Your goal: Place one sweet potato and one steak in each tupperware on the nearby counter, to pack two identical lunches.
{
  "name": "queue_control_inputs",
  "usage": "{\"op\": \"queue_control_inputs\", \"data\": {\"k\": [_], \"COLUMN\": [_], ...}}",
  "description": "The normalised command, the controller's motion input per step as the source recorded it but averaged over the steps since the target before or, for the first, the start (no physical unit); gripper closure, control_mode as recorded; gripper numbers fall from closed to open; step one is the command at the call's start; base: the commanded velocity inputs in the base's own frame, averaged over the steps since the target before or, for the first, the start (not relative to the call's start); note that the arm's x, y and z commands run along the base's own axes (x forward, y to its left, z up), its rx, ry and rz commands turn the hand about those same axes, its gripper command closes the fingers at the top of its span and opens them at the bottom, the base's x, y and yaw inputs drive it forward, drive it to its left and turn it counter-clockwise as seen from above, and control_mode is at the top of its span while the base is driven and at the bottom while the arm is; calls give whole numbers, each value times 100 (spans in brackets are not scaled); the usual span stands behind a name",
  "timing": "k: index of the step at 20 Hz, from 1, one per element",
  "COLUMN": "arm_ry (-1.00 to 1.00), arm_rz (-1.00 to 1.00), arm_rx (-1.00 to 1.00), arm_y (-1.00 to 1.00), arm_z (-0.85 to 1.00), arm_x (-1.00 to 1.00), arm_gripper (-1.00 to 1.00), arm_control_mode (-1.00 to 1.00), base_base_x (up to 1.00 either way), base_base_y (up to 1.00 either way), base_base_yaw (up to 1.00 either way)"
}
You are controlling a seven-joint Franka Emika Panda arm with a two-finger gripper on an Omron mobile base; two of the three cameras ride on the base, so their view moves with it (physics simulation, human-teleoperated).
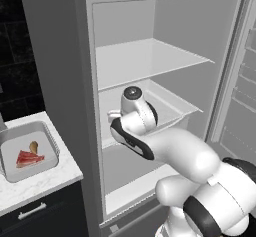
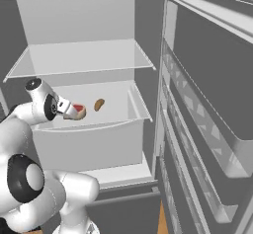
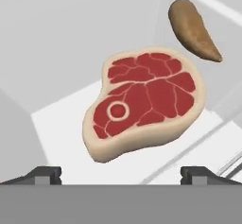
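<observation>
A raw red steak (image 3: 144,102) with a pale fat edge lies in the fridge drawer, with an orange-brown sweet potato (image 3: 194,29) just beyond it. My gripper (image 3: 122,176) hovers right over the steak, open, its fingertips (image 3: 45,175) apart and touching nothing. In the right base view the gripper (image 2: 72,110) is at the steak (image 2: 80,112), with the sweet potato (image 2: 99,104) to its right. On the white counter (image 1: 50,181) at the left sits a grey tupperware (image 1: 50,136) holding another steak (image 1: 29,158) and sweet potato (image 1: 33,146).
The fridge stands open, with a bare shelf (image 2: 84,55) above the pale drawer (image 2: 89,134). Its open door (image 2: 207,104) with racks stands at the right. Black cabinet fronts with a silver handle (image 1: 31,211) sit under the counter.
</observation>
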Motion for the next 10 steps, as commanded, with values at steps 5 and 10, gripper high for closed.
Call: {"op": "queue_control_inputs", "data": {"k": [5,10], "arm_ry": [0,0], "arm_rz": [-13,-15], "arm_rx": [0,0], "arm_y": [0,0], "arm_z": [-9,-27], "arm_x": [19,18], "arm_gripper": [-100,-100], "arm_control_mode": [-100,-100], "base_base_x": [0,0], "base_base_y": [0,0], "base_base_yaw": [0,0]}}
